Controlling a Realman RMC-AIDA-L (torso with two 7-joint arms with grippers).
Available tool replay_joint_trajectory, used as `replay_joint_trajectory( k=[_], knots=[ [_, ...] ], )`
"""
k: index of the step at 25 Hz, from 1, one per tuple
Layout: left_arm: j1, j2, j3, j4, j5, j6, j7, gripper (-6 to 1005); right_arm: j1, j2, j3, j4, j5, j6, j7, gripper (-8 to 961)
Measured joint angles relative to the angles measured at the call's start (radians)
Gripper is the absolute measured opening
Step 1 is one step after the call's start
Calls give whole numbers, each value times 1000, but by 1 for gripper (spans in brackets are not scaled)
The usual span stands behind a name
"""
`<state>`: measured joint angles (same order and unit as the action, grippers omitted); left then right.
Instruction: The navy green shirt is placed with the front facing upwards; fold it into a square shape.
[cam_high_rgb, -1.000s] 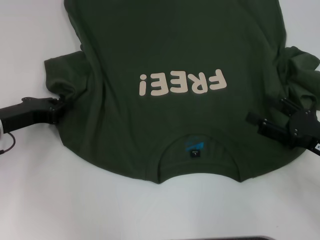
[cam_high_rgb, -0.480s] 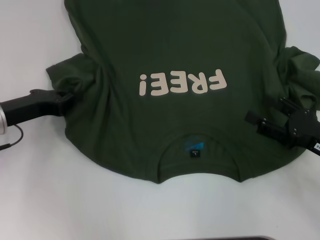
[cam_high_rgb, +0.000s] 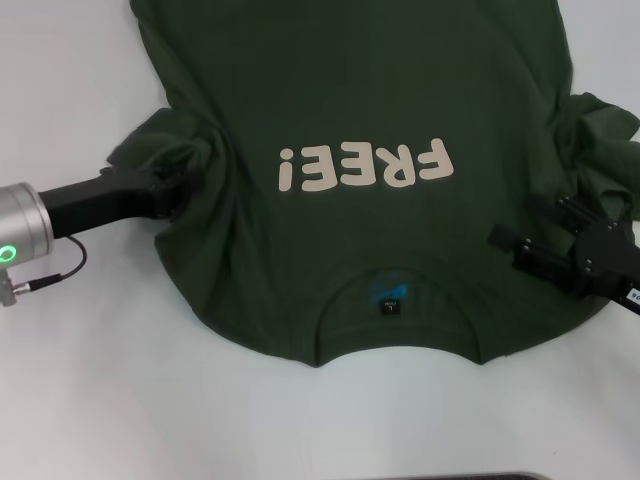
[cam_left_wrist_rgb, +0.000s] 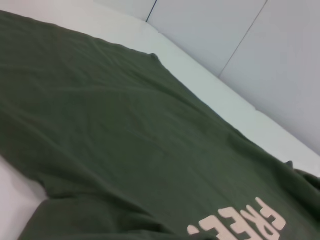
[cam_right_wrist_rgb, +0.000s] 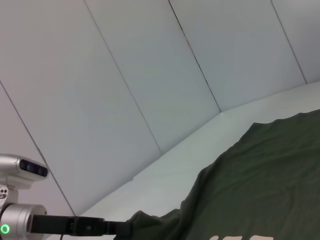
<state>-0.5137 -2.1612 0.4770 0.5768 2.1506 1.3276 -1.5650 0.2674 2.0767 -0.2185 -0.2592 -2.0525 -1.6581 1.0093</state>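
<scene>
Here the white worktop (cam_high_rgb: 90, 400) carries the navy green shirt (cam_high_rgb: 380, 90), which lies spread with the front up and covers most of the middle. Its collar (cam_high_rgb: 395, 330) is on the side near the robot, so the cream "FREE!" lettering (cam_high_rgb: 365, 165) reads upside down from the head view. A small black neck label (cam_high_rgb: 388, 307) sits inside the collar. The sleeve on the robot's left (cam_high_rgb: 170, 155) is bunched toward the body of the shirt, and the left pincer (cam_high_rgb: 172, 190) is pinching this gathered cloth. The right pincer (cam_high_rgb: 520, 245) hovers over the shirt near the crumpled right sleeve (cam_high_rgb: 600, 135); it is spread open.
</scene>
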Motion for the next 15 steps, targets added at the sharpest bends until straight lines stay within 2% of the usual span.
replay_joint_trajectory(
  k=[6,15],
  knots=[
    [-6,1,0,8,-3,-20,-16,47,5,7,1,1,0,0,-2,912],
    [23,5,-2,84,-9,-6,-50,47,6,10,1,14,0,-1,-1,911]
  ],
)
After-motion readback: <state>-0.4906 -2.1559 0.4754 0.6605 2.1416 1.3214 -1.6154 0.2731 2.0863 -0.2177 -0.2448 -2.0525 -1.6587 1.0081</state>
